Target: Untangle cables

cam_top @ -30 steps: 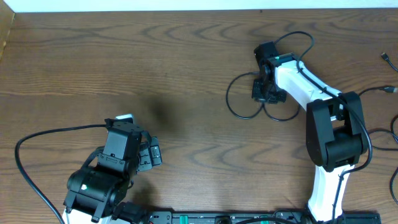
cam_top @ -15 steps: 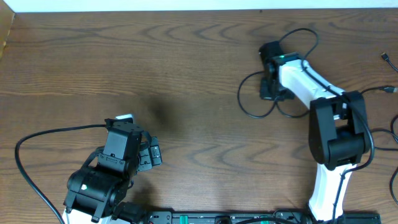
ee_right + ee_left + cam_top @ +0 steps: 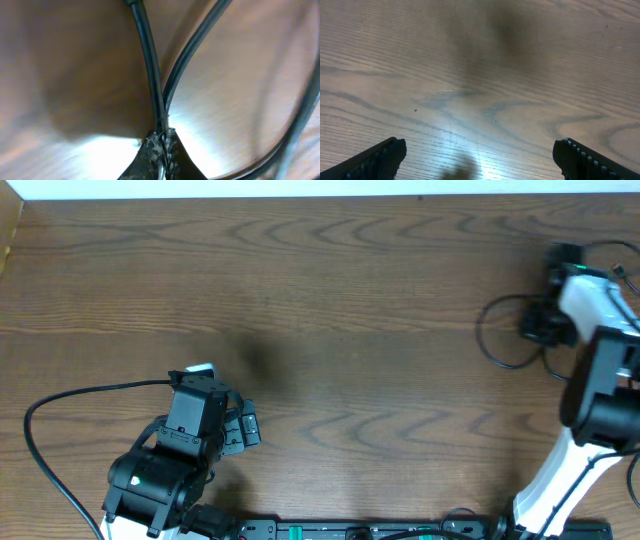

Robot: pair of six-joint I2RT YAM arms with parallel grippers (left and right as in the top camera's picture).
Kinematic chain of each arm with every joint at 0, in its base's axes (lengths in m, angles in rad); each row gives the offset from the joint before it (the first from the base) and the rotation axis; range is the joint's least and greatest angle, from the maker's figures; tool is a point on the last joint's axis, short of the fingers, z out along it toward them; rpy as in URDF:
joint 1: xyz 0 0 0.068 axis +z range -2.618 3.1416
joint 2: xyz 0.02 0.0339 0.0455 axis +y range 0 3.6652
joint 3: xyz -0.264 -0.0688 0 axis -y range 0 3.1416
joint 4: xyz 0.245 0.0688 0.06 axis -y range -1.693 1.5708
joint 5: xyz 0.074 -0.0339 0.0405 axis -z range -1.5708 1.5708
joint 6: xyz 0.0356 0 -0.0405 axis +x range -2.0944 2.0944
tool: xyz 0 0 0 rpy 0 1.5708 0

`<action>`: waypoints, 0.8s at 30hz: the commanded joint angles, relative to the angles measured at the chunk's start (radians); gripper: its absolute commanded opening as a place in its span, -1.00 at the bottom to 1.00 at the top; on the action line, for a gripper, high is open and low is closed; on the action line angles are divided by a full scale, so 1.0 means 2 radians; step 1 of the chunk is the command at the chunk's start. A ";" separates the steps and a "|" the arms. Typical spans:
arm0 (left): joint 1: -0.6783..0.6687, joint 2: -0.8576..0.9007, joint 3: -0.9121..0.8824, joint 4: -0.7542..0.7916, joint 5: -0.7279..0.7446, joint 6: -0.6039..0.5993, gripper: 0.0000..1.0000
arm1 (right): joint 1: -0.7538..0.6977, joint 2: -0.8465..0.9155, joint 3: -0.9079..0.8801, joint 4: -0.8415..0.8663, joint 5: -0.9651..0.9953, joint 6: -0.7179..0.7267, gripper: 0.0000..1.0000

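Thin black cables [image 3: 500, 340] lie in loops at the table's far right. My right gripper [image 3: 535, 326] is shut on them there. In the right wrist view two cable strands [image 3: 156, 80] run up from between the closed fingertips [image 3: 162, 145], and another strand [image 3: 295, 120] curves past on the right. More cable ends with small plugs [image 3: 622, 274] lie by the right edge. My left gripper [image 3: 245, 430] is open and empty at the front left, apart from the cables. The left wrist view shows only bare wood between its fingers [image 3: 380, 155].
The left arm's own thicker black cable [image 3: 60, 405] loops over the table at the front left. The right arm's white body [image 3: 590, 380] stands along the right edge. A pale strip [image 3: 300, 188] borders the table's far edge.
My right gripper has pulled the cable loops well to the right, from the upper middle to near the right edge. The left arm has not moved.
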 commanded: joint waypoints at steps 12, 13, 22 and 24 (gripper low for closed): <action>0.000 0.000 0.009 -0.002 -0.005 0.003 0.96 | -0.131 0.008 0.030 -0.008 -0.205 -0.048 -0.89; 0.000 0.000 0.009 -0.002 -0.005 0.003 0.96 | -0.131 0.008 0.040 -0.015 -0.206 -0.050 -0.75; 0.000 0.000 0.009 -0.002 -0.005 0.003 0.96 | -0.110 -0.063 0.092 -0.046 -0.206 -0.070 -0.48; 0.000 0.000 0.009 -0.002 -0.005 0.003 0.96 | -0.102 -0.099 0.092 -0.046 -0.206 -0.075 -0.46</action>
